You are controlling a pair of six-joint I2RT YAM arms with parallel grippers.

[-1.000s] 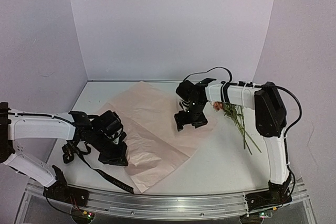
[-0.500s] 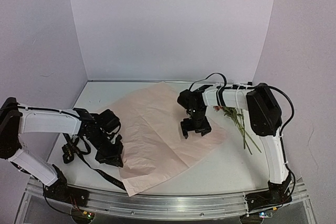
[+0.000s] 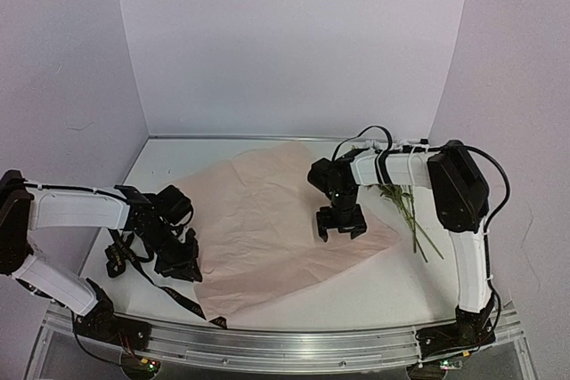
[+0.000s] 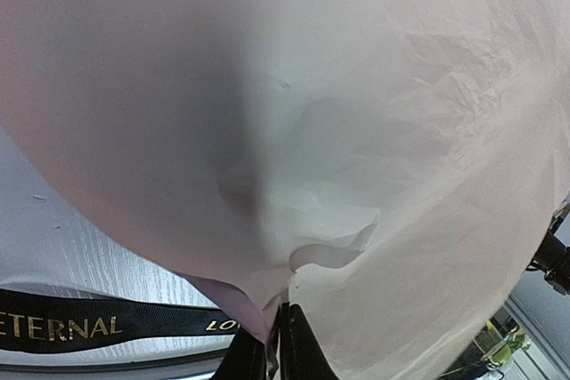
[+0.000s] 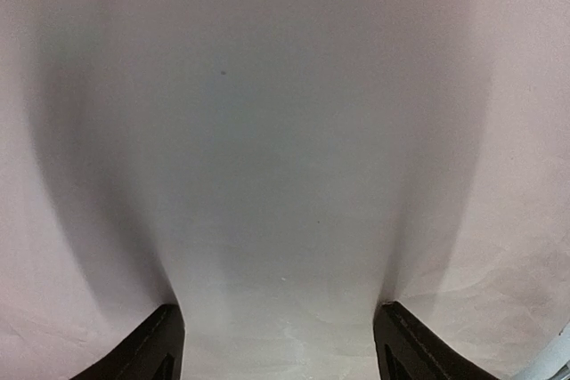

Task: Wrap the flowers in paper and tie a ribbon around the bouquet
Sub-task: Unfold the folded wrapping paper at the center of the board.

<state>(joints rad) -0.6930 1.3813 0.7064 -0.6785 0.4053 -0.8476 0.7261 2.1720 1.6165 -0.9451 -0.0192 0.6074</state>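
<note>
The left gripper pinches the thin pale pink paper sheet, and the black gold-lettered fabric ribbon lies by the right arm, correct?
No: the ribbon lies by the left arm, per the left wrist view. The left gripper does pinch the paper.

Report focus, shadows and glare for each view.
Top external: sharp, evenly lit, only faint shadows on the paper. Left wrist: paper blurred near the lens, dark shadow at centre, yet the ribbon lettering reads crisply. Right wrist: soft focus, two broad shadow bands down the paper, no glare.
</note>
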